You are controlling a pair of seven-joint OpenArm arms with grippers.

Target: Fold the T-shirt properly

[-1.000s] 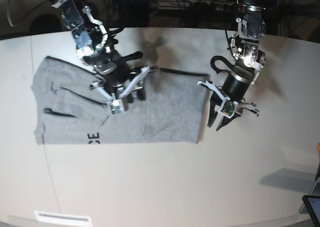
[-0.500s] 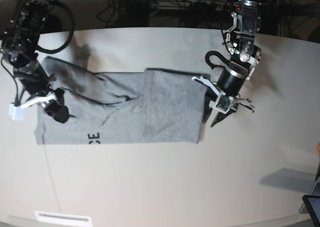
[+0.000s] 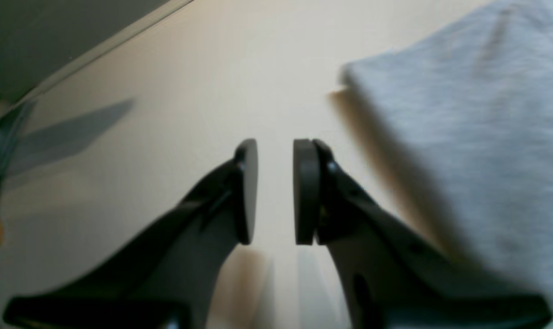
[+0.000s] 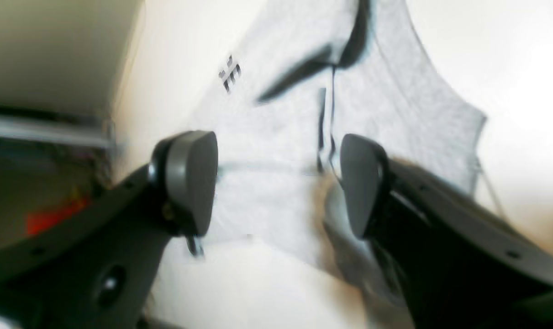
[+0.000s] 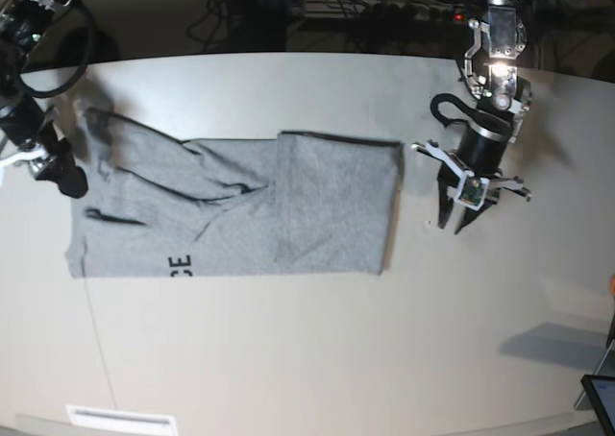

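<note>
T-shirt, heather-grey cotton with black lettering (image 5: 235,205), lies flat mid-table, its 3 o'clock end already folded over and the 9 o'clock sleeve end rumpled. Your right gripper (image 4: 276,183) hangs wide open and empty at that sleeve; the left gripper (image 5: 459,215) sits off the 3 o'clock edge, jaws barely parted, empty. Pinch both layers at the hem before lifting; no containers in view.

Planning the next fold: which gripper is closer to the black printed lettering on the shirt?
Right. The right gripper hovers at the T-shirt's far end above the lettering; the left gripper is off the opposite edge.
</note>
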